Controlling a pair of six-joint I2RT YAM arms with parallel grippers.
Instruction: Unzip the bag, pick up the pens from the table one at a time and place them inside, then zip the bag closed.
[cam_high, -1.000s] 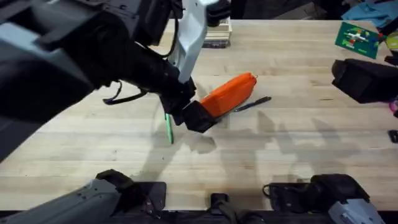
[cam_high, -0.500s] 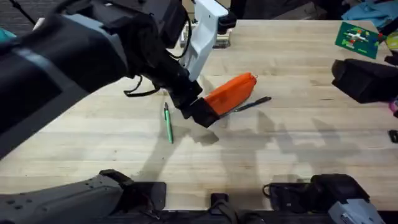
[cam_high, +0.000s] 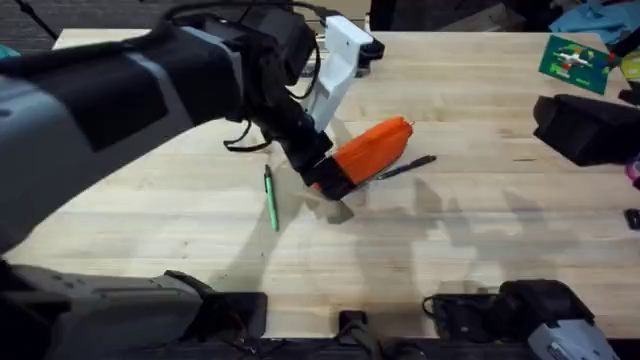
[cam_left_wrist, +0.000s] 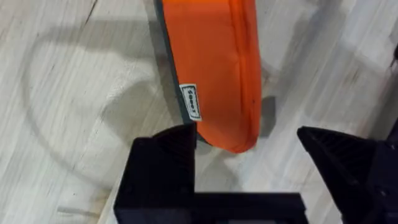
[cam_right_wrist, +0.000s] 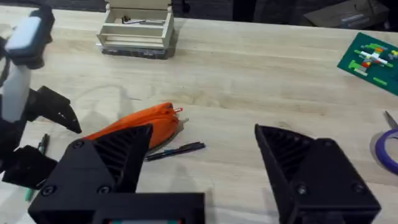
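The light wooden plank surface (cam_high: 480, 250) is lying bare across its near half. The bright orange soft fabric pouch (cam_high: 368, 150) is resting near the middle, tilted, with the slim black pen (cam_high: 406, 167) lying just beside its dark base edge. The slim green pen (cam_high: 270, 197) is lying apart, to the pouch's left. The left pincer (cam_left_wrist: 249, 163) is hovering spread wide at the pouch's lower end. The right pincer (cam_right_wrist: 202, 163) is hanging agape, well apart, with open room beneath.
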